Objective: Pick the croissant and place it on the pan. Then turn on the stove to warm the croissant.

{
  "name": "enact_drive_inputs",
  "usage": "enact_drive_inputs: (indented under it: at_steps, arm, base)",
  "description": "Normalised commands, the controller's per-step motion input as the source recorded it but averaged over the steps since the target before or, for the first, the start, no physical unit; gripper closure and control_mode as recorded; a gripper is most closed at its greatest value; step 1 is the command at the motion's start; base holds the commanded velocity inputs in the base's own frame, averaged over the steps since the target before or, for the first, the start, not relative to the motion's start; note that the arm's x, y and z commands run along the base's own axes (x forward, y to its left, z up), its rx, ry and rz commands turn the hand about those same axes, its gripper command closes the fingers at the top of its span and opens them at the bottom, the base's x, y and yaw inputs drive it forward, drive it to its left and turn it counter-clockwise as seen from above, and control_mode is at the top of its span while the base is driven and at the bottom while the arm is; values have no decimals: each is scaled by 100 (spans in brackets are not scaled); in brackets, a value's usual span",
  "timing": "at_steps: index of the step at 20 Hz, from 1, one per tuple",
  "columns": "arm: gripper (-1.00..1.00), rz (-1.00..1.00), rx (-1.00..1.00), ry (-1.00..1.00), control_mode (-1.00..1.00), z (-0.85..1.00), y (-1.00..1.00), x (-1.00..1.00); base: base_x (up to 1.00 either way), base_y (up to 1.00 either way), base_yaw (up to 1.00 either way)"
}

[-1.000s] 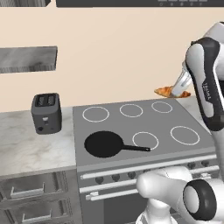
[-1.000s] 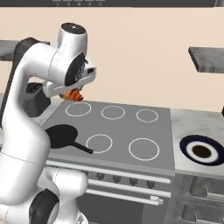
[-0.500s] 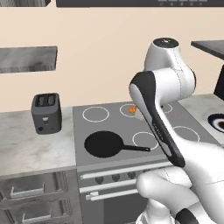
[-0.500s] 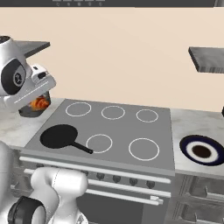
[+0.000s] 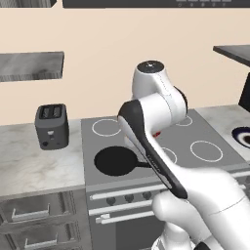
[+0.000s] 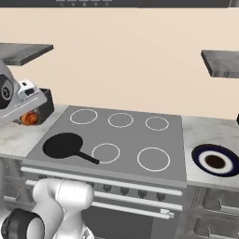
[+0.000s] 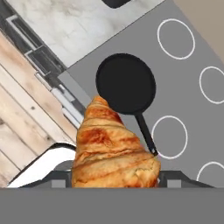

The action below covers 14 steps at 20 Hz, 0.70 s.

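Note:
My gripper (image 6: 29, 116) is shut on the croissant (image 6: 31, 118), a golden-orange ridged pastry held in the air at the left edge of the right base view, left of the stove (image 6: 126, 140). The hand view looks down past the croissant (image 7: 111, 148), which covers the fingertips. Below and beyond it lies the black pan (image 7: 126, 83), its thin handle pointing toward me. The pan (image 6: 63, 144) rests on the front left burner, empty. In the left base view the pan (image 5: 114, 161) sits just left of my arm, and the stove (image 5: 205, 132) spreads behind.
A dark grey toaster (image 5: 51, 126) stands on the marble counter (image 5: 34, 161) left of the stove. A dark-rimmed plate (image 6: 214, 160) sits on the counter to the right. Knobs and a bar handle (image 6: 116, 189) line the stove front. Wall shelves hang above both sides.
The arm has swung from the right side leftward across the stove with the croissant in the gripper, ending slightly lower near the stove's left side. The pan has not moved.

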Motion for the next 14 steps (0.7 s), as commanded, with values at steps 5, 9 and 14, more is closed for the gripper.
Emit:
enact_drive_inputs:
  at_steps: [5,9,14]
  arm:
    - [100,-40,6,-1,-100,-91,63,14]
    - [100,-37,0,-4,-100,-48,7,16]
    - [100,-32,0,-12,-100,-24,-6,17]
  base:
    - [0,0,0]
    - [0,0,0]
    - [0,0,0]
